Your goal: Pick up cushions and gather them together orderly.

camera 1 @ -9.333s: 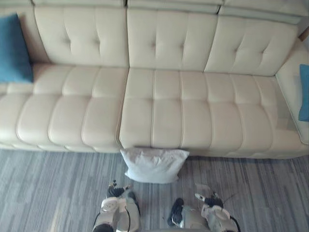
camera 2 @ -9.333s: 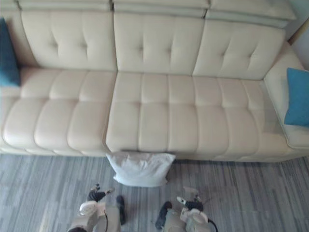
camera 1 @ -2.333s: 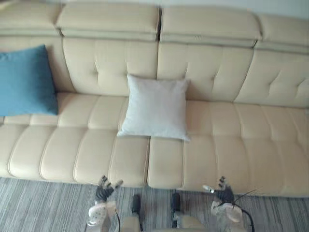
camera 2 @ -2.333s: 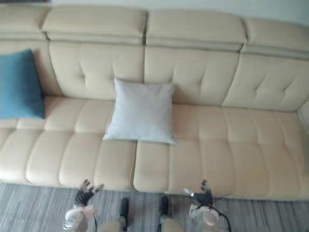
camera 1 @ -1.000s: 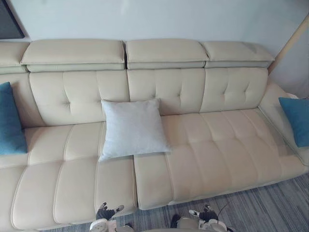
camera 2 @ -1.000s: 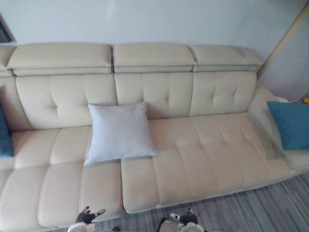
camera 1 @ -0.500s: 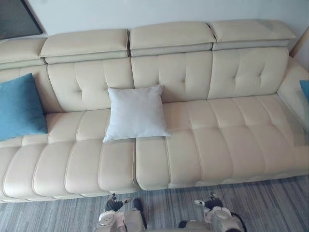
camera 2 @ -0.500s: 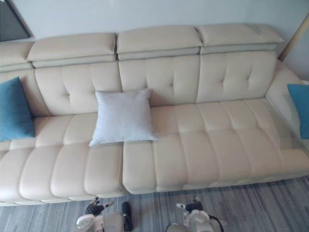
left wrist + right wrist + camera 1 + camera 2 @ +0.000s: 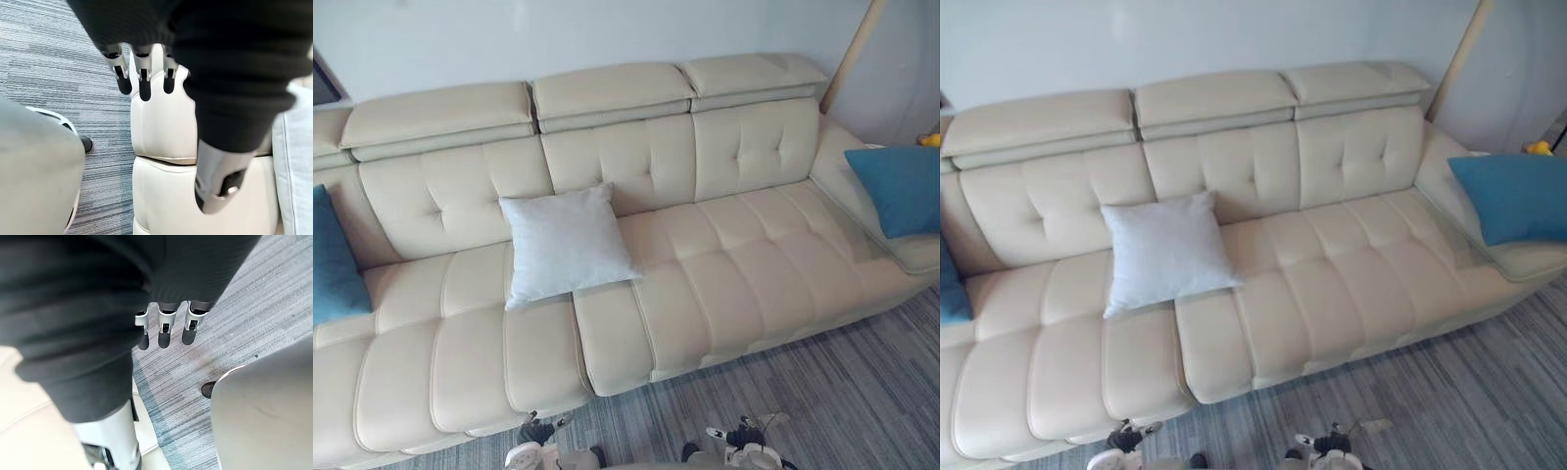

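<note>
Leaning against the backrest of a cream sofa, the grey cushion sits on the seat, left of the middle. It is square, pale grey-white and plump, with soft pointed corners. Its lower edge lies across the seam between two seat sections. Nothing touches it.

Three cushions are in sight: this grey one and two blue ones. The left blue cushion stands at the sofa's far left end, cut off by the picture's edge and well apart from the grey one. The right blue cushion lies on top of the sofa's right armrest, well apart from the other two. Both are a deep teal blue and about as plump as the grey one.

The left robot hand hangs low in front of the sofa's front edge, over the striped grey floor. Its fingers are straight and side by side, its thumb apart, and it holds nothing. The right robot hand hangs over the floor the same way, fingers straight and empty. Neither robot hand touches a cushion or the sofa.
</note>
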You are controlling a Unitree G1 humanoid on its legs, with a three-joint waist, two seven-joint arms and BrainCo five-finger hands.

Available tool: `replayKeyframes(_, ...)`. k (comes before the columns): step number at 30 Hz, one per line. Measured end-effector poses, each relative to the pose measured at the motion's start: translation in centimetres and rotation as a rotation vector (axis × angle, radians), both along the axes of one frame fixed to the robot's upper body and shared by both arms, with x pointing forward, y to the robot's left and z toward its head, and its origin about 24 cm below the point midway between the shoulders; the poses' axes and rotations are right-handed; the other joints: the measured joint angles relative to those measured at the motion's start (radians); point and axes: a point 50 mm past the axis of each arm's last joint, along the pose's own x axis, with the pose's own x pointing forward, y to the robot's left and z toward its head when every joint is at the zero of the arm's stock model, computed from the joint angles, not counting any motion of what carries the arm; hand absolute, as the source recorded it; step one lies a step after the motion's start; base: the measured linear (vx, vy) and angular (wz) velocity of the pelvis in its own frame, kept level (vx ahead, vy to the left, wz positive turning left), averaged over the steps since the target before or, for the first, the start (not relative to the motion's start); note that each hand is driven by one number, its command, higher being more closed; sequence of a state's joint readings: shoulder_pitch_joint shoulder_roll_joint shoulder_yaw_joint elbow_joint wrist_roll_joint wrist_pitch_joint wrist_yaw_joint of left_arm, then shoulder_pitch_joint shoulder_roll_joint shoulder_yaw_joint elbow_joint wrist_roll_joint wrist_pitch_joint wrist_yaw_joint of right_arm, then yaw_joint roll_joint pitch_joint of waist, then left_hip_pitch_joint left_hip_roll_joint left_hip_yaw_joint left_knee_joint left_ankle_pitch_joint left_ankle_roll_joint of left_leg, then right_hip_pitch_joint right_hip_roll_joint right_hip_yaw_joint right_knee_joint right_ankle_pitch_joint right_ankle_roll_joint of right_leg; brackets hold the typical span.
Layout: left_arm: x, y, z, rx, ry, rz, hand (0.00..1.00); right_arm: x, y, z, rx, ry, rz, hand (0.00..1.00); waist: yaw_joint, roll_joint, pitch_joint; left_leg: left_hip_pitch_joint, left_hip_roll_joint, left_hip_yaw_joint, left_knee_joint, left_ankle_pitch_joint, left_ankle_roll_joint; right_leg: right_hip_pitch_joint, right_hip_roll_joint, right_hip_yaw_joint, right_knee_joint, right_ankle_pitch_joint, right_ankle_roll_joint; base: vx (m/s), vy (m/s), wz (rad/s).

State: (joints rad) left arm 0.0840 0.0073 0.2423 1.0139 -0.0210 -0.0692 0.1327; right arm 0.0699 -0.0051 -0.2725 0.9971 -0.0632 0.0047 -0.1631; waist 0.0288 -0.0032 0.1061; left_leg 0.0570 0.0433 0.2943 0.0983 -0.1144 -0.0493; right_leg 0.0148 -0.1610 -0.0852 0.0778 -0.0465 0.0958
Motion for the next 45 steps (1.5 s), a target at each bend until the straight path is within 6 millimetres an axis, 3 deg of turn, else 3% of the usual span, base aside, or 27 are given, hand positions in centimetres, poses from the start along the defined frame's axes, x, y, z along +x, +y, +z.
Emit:
replayKeyframes(5,-0.3,-0.2,-0.1,-0.011,0.013,0.017,0.0,0.2,-0.1,0.1,0.0,-0.006,-0.002,0.0,-0.004,0.008,-0.005,0.035,0.035,0.1,0.006,-0.024,-0.026,-0.025,0.052,0.096,-0.009,0.024,-0.019,0.06,0.0,-0.66)
replayKeyframes(7,-0.2,-0.1,-0.1,-0.012,0.012,0.031,0.0,0.8,0.0,0.2,0.001,-0.022,0.004,0.0,-0.003,0.011,-0.003,0.034,0.078,0.2,0.038,-0.054,-0.04,-0.076,0.099,0.117,-0.01,0.068,-0.048,0.04,-0.026,-1.58)
replayKeyframes(8,-0.3,-0.1,-0.2,-0.008,0.018,0.023,0.0,1.3,0.1,0.3,0.003,-0.031,0.008,0.0,-0.001,0.015,0.0,0.032,0.105,0.258,0.05,-0.063,-0.04,-0.107,0.121,0.072,-0.012,0.097,-0.071,0.02,-0.082,-1.77)
replayKeyframes(9,-0.3,0.1,-0.2,-0.005,0.02,0.022,0.0,1.6,0.0,0.4,0.001,-0.04,0.01,0.0,-0.002,0.023,0.005,0.029,0.123,0.308,0.056,-0.065,-0.038,-0.131,0.124,-0.002,-0.012,0.099,-0.11,0.0,-0.125,-1.6)
replayKeyframes(10,-0.2,0.3,-0.1,0.001,0.024,0.01,0.0,2.2,-0.1,0.6,0.0,-0.053,0.014,0.0,-0.013,0.021,0.012,0.029,0.136,0.37,0.058,-0.066,-0.037,-0.148,0.096,-0.2,0.028,0.03,-0.172,0.01,-0.105,-1.36)
replayKeyframes(11,0.1,-0.1,-0.1,-0.002,0.025,-0.016,0.0,2.2,-0.6,0.7,-0.013,-0.053,0.015,0.0,-0.02,0.034,0.019,0.039,0.15,0.409,0.054,-0.063,-0.042,-0.169,0.034,-0.415,0.104,-0.026,-0.193,0.05,-0.078,-1.26)
replayKeyframes(12,0.0,-0.1,-0.2,-0.002,0.027,-0.024,0.0,2.2,-0.8,0.7,-0.017,-0.051,0.015,0.0,-0.019,0.038,0.023,0.053,0.154,0.44,0.053,-0.063,-0.043,-0.165,-0.009,-0.543,0.149,-0.05,-0.209,0.08,-0.042,-1.16)
replayKeyframes(13,-0.1,0.1,-0.2,0.002,0.033,-0.021,0.0,2.0,-0.8,0.6,-0.018,-0.046,0.014,0.0,-0.018,0.029,0.02,0.065,0.148,0.45,0.057,-0.064,-0.045,-0.157,-0.047,-0.63,0.175,-0.041,-0.195,0.16,-0.186,-1.2)
replayKeyframes(14,0.1,0.3,-0.2,0.008,0.037,-0.029,0.0,1.9,-1.0,0.6,-0.022,-0.044,0.014,0.0,-0.02,0.028,0.023,0.083,0.149,0.437,0.057,-0.065,-0.046,-0.155,-0.024,-0.594,0.178,-0.034,-0.137,0.14,-0.208,-1.11)
replayKeyframes(16,0.3,-0.1,-0.2,0.001,0.046,-0.056,0.0,2.3,-1.4,0.8,-0.035,-0.051,0.018,0.0,-0.02,0.048,0.034,0.091,0.177,0.436,0.103,-0.066,-0.048,-0.159,0.001,-0.543,0.182,-0.065,-0.14,0.15,-0.239,-0.9)
replayKeyframes(18,0.5,-0.4,-0.3,-0.003,0.046,-0.075,0.0,2.0,-1.5,0.7,-0.029,-0.047,0.0,0.0,-0.029,0.052,0.037,0.041,0.28,0.403,0.354,-0.065,-0.045,-0.139,0.041,-0.488,0.177,-0.096,-0.149,0.15,-0.263,-0.72)
replayKeyframes(19,0.7,-0.4,-0.2,-0.003,0.041,-0.072,0.0,2.0,-1.5,0.7,-0.029,-0.048,-0.002,0.0,-0.028,0.062,0.045,0.006,0.338,0.357,0.486,-0.051,-0.021,-0.115,0.065,-0.474,0.172,-0.106,-0.159,0.12,-0.215,-0.6)
replayKeyframes(20,0.7,-0.4,-0.2,-0.005,0.038,-0.063,0.0,2.0,-1.4,0.7,-0.028,-0.046,-0.003,0.0,-0.025,0.062,0.055,-0.041,0.391,0.303,0.636,-0.049,0.041,-0.093,0.093,-0.448,0.169,-0.121,-0.171,0.12,-0.157,-0.88)
replayKeyframes(21,1.0,-0.3,-0.1,-0.001,0.025,-0.06,0.0,2.1,-1.4,0.7,-0.032,-0.046,-0.006,0.0,-0.014,0.071,0.06,-0.099,0.409,0.221,0.782,-0.087,0.061,-0.07,0.119,-0.404,0.171,-0.141,-0.187,0.16,-0.127,-1.17)
replayKeyframes(22,1.1,-0.2,0.0,0.004,0.019,-0.058,0.0,2.1,-1.3,0.7,-0.032,-0.045,-0.007,0.0,-0.013,0.068,0.063,-0.156,0.375,0.145,0.838,-0.117,0.017,-0.056,0.132,-0.363,0.171,-0.152,-0.195,0.18,-0.088,-1.24)
replayKeyframes(23,1.2,-0.1,0.1,0.006,0.011,-0.055,0.0,2.0,-1.3,0.7,-0.03,-0.042,-0.007,0.0,-0.012,0.064,0.066,-0.19,0.334,0.097,0.841,-0.136,-0.002,-0.05,0.138,-0.331,0.17,-0.156,-0.197,0.21,-0.059,-1.29)
replayKeyframes(27,2.4,-0.5,0.7,0.004,-0.053,-0.041,0.0,1.8,-1.1,0.5,-0.025,-0.024,-0.02,0.0,0.028,0.051,0.074,-0.306,0.133,-0.117,0.528,-0.171,-0.014,-0.024,0.168,-0.125,0.159,-0.157,-0.175,0.27,0.038,-1.55)
replayKeyframes(30,2.6,-0.7,0.8,0.001,-0.066,-0.033,0.0,1.9,-1.0,0.5,-0.029,-0.025,-0.022,0.0,0.04,0.049,0.073,-0.335,0.048,-0.278,0.344,-0.137,-0.028,-0.021,0.179,-0.018,0.148,-0.171,-0.151,0.29,0.178,-1.26)
replayKeyframes(31,2.6,-0.8,0.7,-0.001,-0.068,-0.031,0.0,2.0,-1.0,0.5,-0.032,-0.027,-0.023,0.0,0.044,0.05,0.071,-0.33,0.034,-0.307,0.291,-0.066,-0.006,-0.02,0.188,0.039,0.146,-0.18,-0.133,0.33,0.218,-1.54)
replayKeyframes(32,2.6,-0.9,0.8,-0.006,-0.07,-0.029,0.0,2.0,-0.9,0.5,-0.033,-0.027,-0.025,0.0,0.055,0.052,0.068,-0.306,0.04,-0.275,0.29,-0.017,-0.006,-0.013,0.192,0.091,0.143,-0.186,-0.114,0.36,0.236,-1.42)
replayKeyframes(34,2.5,-0.2,0.8,0.013,-0.065,-0.031,0.0,1.9,0.1,0.4,-0.007,-0.029,-0.028,0.0,0.064,0.011,0.045,-0.291,0.045,-0.181,0.302,-0.06,0.014,-0.011,0.159,0.132,0.135,-0.19,-0.086,0.39,0.242,-1.22)
replayKeyframes(36,2.7,0.1,0.9,0.021,-0.066,-0.039,0.0,1.8,0.6,0.3,0.007,-0.026,-0.028,0.0,0.081,-0.005,0.042,-0.255,0.046,-0.118,0.307,-0.1,0.028,-0.016,0.137,0.12,0.166,-0.184,-0.056,0.36,0.195,-0.97)
replayKeyframes(39,2.7,-0.2,0.7,0.021,-0.043,-0.075,0.0,2.2,0.3,0.6,0.003,-0.059,-0.023,0.0,0.073,0.009,0.056,-0.137,0.038,-0.086,0.296,-0.175,0.045,-0.179,0.094,0.052,0.625,-0.201,0.065,0.3,0.146,-0.39)
replayKeyframes(40,2.4,-0.1,0.6,0.026,-0.023,-0.095,0.0,2.3,0.2,0.7,0.003,-0.069,-0.017,0.0,0.062,0.005,0.057,-0.092,0.033,-0.087,0.289,-0.19,0.051,-0.227,0.058,-0.004,0.753,-0.209,0.045,0.31,0.054,0.2)
replayKeyframes(41,2.3,0.0,0.5,0.027,-0.016,-0.095,0.0,2.5,0.2,0.7,0.001,-0.07,-0.008,0.0,0.059,-0.001,0.059,-0.035,0.03,-0.087,0.258,-0.194,0.05,-0.25,0.017,-0.075,0.773,-0.231,0.003,0.34,0.033,0.23)
replayKeyframes(43,2.3,-0.1,0.5,0.027,-0.017,-0.094,0.0,2.8,0.2,0.8,0.004,-0.076,-0.002,0.0,0.056,-0.001,0.059,0.039,0.034,-0.088,0.18,-0.194,0.05,-0.298,-0.005,-0.154,0.68,-0.243,-0.029,0.37,-0.018,0.1)
replayKeyframes(45,2.0,0.0,0.4,0.026,-0.004,-0.096,0.0,3.3,0.1,0.9,0.0,-0.087,0.004,0.0,0.043,-0.002,0.059,0.08,0.035,-0.092,0.123,-0.193,0.048,-0.346,0.023,-0.154,0.482,-0.196,-0.04,0.44,-0.114,0.16)
